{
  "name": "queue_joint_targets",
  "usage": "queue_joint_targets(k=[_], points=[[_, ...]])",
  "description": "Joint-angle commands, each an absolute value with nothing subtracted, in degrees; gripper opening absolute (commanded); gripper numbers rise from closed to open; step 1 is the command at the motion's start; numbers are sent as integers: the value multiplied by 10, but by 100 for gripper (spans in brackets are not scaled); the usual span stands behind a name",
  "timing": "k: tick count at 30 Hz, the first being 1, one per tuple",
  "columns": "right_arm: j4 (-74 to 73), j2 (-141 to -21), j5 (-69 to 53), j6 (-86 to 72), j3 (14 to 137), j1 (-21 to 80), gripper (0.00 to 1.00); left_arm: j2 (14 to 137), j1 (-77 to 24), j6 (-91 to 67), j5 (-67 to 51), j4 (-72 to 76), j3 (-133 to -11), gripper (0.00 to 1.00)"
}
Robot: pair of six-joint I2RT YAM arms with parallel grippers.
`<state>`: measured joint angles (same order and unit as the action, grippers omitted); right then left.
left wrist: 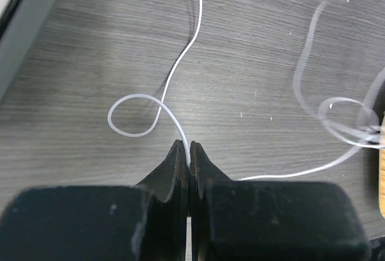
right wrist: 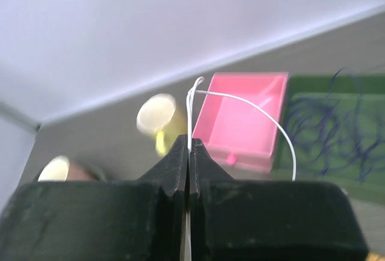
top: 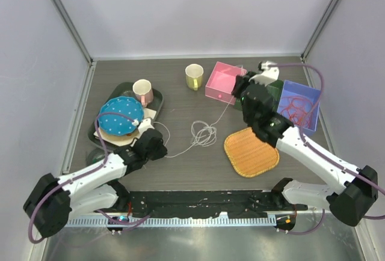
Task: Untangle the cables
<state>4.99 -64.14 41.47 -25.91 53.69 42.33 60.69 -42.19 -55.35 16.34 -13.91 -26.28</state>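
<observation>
Top view sits high over the near edge, looking down across the whole table (top: pixel 198 168). Left wrist camera hangs low and tight to the table, facing the white cable (left wrist: pixel 199 8). Right wrist camera looks out level toward the back wall (right wrist: pixel 120 32), sharing the pink box (right wrist: pixel 240 122) and yellow cup (right wrist: pixel 157 116) with the top view.

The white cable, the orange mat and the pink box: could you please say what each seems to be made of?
White cable: smooth, slightly translucent plastic sheath, probably; it bends in loops. Orange mat: woven fibre or plastic, matt; a ribbed weave shows. Pink box: glossy plastic, likely; its thin walls look translucent.
</observation>
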Motion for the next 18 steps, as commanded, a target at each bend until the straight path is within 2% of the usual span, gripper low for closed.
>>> queue_joint_targets(k=[1,10,15,18], points=[[69,-678,402,-189,640,340,1,517,-420,-568,185,-215,-256,0],[4,-725,414,-132,790,194,1,357,-419,-631,287,-437,-240,0],[-27,-720,420,-124,836,129,1,276,-420,-673,310,-475,-225,0],[-38,-715,439,-102,869,90,1,275,-420,-694,328,-489,-226,0]])
